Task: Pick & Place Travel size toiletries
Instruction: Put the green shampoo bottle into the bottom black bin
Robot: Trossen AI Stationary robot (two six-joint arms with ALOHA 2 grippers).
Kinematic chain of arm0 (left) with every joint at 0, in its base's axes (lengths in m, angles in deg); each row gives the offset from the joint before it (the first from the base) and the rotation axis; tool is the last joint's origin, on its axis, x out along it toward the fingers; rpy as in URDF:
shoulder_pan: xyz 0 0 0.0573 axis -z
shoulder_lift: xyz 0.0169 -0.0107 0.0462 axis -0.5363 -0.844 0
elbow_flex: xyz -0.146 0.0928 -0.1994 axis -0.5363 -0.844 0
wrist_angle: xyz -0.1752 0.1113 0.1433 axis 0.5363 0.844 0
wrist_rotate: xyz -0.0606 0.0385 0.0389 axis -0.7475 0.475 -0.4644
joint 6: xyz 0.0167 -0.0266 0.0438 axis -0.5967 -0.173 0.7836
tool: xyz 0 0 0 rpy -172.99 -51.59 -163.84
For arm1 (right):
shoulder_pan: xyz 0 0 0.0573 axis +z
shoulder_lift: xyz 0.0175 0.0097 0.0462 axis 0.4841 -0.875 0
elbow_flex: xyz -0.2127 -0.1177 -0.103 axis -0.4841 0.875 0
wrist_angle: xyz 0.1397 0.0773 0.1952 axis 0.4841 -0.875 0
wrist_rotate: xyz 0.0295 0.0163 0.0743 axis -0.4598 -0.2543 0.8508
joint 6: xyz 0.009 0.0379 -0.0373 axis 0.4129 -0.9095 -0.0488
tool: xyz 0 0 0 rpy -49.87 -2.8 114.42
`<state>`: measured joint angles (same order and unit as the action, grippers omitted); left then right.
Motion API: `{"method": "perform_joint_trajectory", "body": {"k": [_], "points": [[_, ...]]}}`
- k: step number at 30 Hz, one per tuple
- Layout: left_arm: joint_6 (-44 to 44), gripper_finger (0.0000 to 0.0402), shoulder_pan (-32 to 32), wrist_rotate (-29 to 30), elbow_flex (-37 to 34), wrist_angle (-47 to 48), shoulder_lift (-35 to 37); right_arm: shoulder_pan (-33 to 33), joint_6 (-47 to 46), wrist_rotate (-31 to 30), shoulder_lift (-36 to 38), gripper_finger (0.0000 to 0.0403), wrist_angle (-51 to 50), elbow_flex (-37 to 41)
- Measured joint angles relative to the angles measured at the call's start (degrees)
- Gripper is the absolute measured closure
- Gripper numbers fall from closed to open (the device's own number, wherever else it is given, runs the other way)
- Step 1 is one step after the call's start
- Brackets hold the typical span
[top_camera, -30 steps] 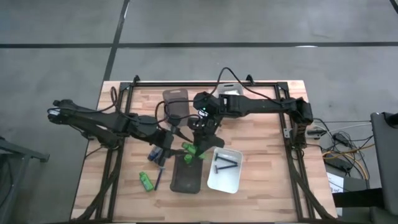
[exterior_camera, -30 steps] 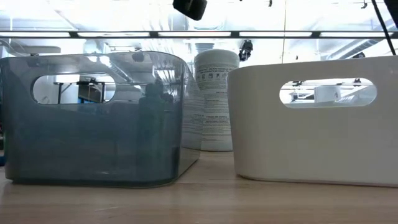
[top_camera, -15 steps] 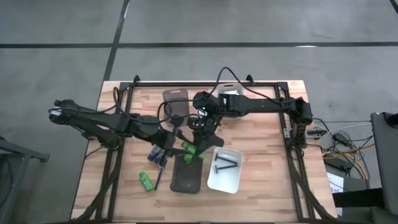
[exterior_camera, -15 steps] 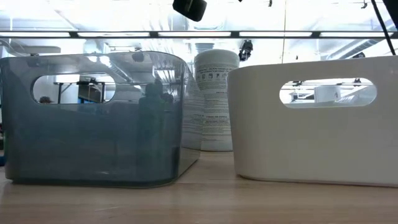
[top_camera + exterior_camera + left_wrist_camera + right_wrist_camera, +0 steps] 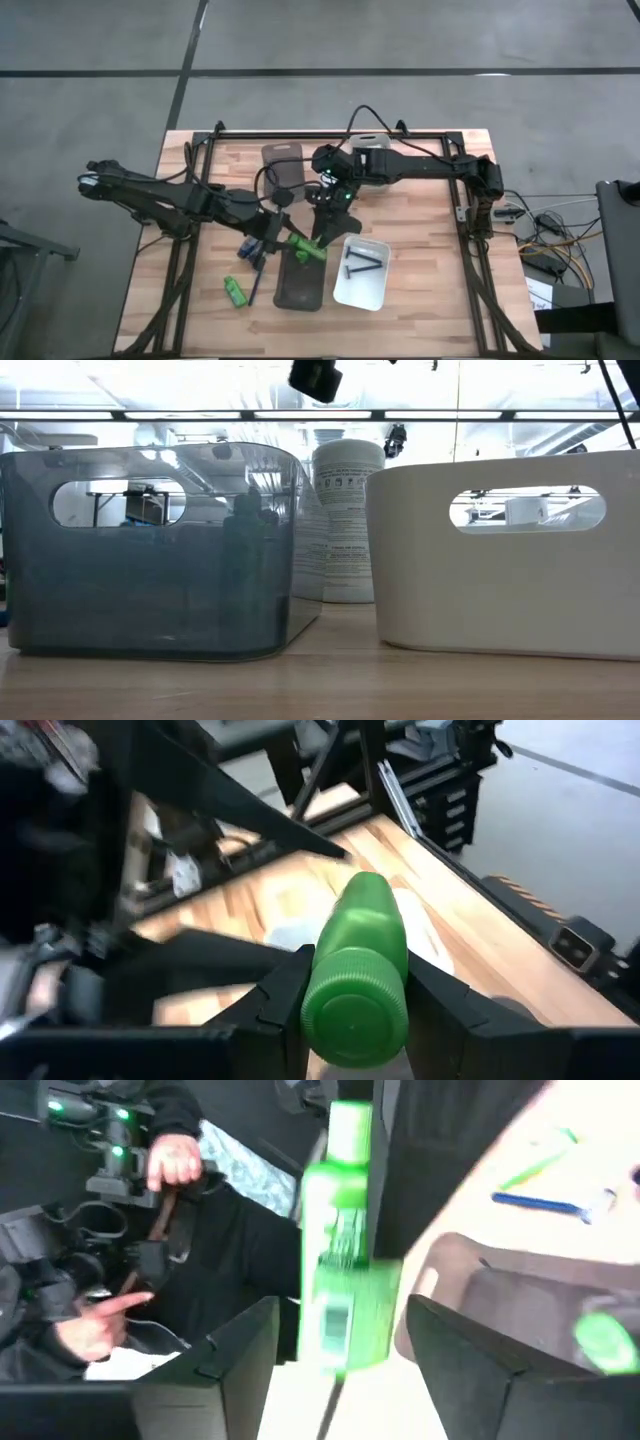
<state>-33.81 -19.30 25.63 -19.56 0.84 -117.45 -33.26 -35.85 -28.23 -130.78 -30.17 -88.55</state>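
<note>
Bottle [image 5: 307,249] apparently lies level, cap-first in closed left gripper [image 5: 290,240]; right gripper [image 5: 325,228] open.

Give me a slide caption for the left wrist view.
Left gripper closed on a green bottle, cap toward the camera, above the wooden table.

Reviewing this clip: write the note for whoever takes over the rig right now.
Left gripper: closed on a green bottle, above the dark tray.
Right gripper: open around the same bottle, mid-handover.
Done: two dark razors lie in the white tray.
Left: place this bottle. A second green bottle and the navy tubes lie on the table.
</note>
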Motion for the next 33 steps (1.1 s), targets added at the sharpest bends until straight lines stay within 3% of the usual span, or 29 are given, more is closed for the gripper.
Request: {"method": "perform_joint_trajectory", "body": {"k": [5,11,25,33], "points": [[-5.51,0.0278,-0.03,0.27,-0.02,3.37,0.15,-0.03,6.75,-11.19,3.99,0.016,-10.37,0.73],[-10.15,0.0278,-0.03,0.56,-0.41,6.2,0.07,-0.03,8.83,-21.23,11.24,0.0138,-13.0,4.65],[-20.65,0.0278,2.25,1.72,-0.47,12.12,-5.95,0.3,-3.89,-43.27,40.13,0.0115,-5.38,31.86],[-30.22,0.0278,3.27,1.72,0.27,16.88,-11.44,0.28,-6.57,-51.97,53.57,0.0136,-4.68,42.5]]}}
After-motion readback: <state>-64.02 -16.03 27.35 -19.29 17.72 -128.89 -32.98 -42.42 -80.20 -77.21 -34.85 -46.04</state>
